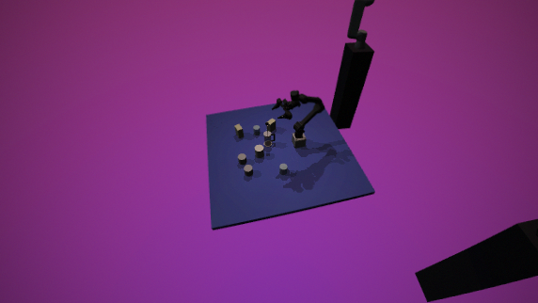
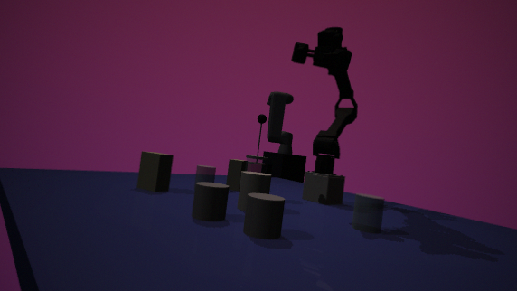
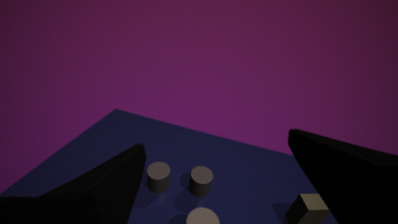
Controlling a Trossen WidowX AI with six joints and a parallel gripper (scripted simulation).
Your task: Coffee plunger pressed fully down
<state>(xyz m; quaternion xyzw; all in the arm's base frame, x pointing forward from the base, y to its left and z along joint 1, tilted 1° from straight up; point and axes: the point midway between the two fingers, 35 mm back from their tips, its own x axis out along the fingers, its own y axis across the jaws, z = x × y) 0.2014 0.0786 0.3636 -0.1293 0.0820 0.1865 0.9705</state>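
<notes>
The coffee press [image 1: 268, 139] is a small clear cylinder on the blue mat [image 1: 292, 202] [image 2: 90, 244], just left of the arm's base [image 1: 299, 139] [image 2: 323, 187]. In the exterior view its plunger knob [image 2: 261, 118] stands high on a thin rod, and the body is mostly hidden behind a cylinder [image 2: 254, 183]. My gripper [image 1: 282, 115] [image 2: 299, 52] [image 3: 216, 144] is open and empty. It hangs well above the press and to the right of the knob, apart from it. The press does not show in the wrist view.
Several low cylinders [image 1: 259, 151] [image 2: 263, 215] [image 3: 201, 180] and two boxes [image 1: 239, 130] [image 2: 155, 171] [image 3: 307, 207] stand around the press. A tall dark pillar [image 1: 350, 85] stands behind the mat. A dark bar [image 1: 480, 263] lies at the lower right.
</notes>
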